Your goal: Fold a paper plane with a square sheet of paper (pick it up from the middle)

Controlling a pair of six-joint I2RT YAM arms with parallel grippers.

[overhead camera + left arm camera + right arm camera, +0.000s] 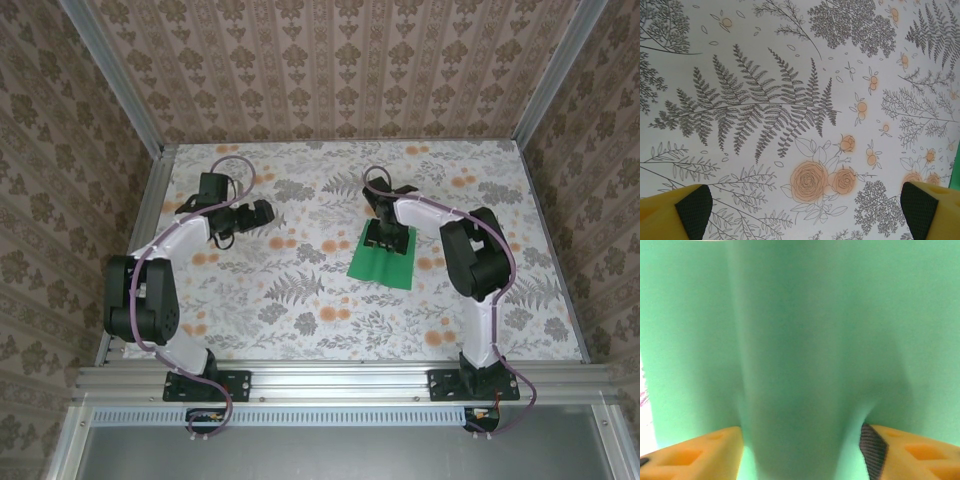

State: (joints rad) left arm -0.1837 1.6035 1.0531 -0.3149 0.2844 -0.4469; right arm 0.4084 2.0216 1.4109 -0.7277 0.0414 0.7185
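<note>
Pinching up the middle of the thin bright green square sheet of paper (380, 268), flat on the flower-printed table (300, 300), right of its middle, clear of every edge.
Pressing down with the right gripper (802, 440), half drawn in either side of a raised hump, likely to get a hold on flat paper; cannot tell whether gripped yet; hovering with the left gripper (805, 207), spread wide and empty, toward the far left corner (no container here).

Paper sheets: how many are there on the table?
1. The sheet lies right of the middle of the table, under the right gripper. Another sheet directly beneath it would be hidden.
</note>
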